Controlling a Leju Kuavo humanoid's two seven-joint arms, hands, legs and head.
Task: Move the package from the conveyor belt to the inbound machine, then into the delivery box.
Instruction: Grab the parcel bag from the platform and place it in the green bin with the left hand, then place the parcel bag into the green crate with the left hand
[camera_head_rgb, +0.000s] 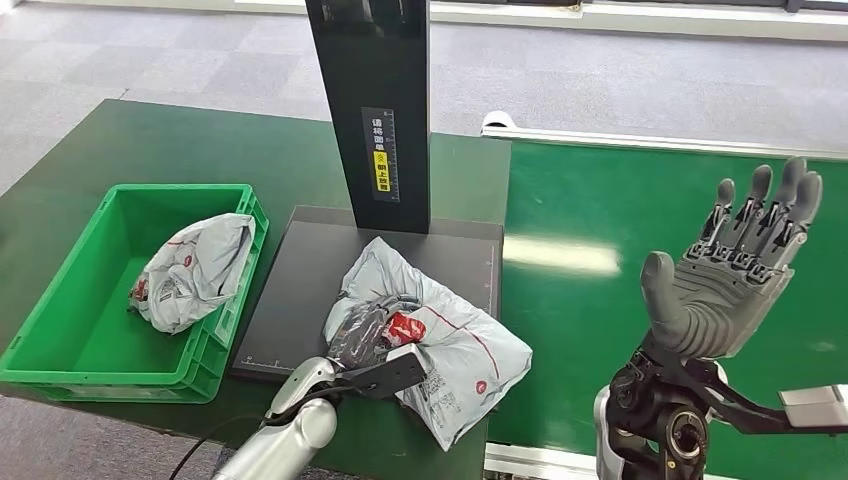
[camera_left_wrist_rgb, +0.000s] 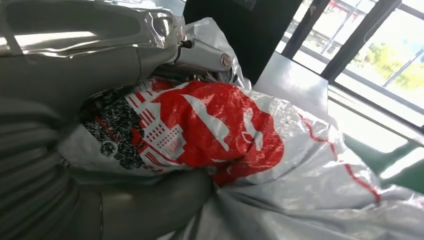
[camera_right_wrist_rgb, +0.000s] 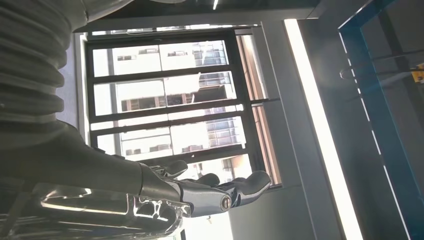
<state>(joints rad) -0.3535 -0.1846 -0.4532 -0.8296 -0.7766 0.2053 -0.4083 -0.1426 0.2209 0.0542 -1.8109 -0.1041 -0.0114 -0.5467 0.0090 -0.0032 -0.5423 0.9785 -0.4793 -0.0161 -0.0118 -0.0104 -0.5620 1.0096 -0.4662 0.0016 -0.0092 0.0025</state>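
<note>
A grey plastic package with red markings lies on the dark plate of the inbound machine, overhanging its front right corner. My left hand grips the package's near left part, its fingers sunk into the crumpled bag. Close up, in the left wrist view, the package shows a red logo, pressed between the thumb and fingers. My right hand is raised over the green conveyor belt, fingers spread and pointing up, holding nothing; the right wrist view shows the right hand against windows.
A green delivery box stands left of the machine with another grey package inside. The machine's black post rises behind the plate. The dark green table extends to the back left.
</note>
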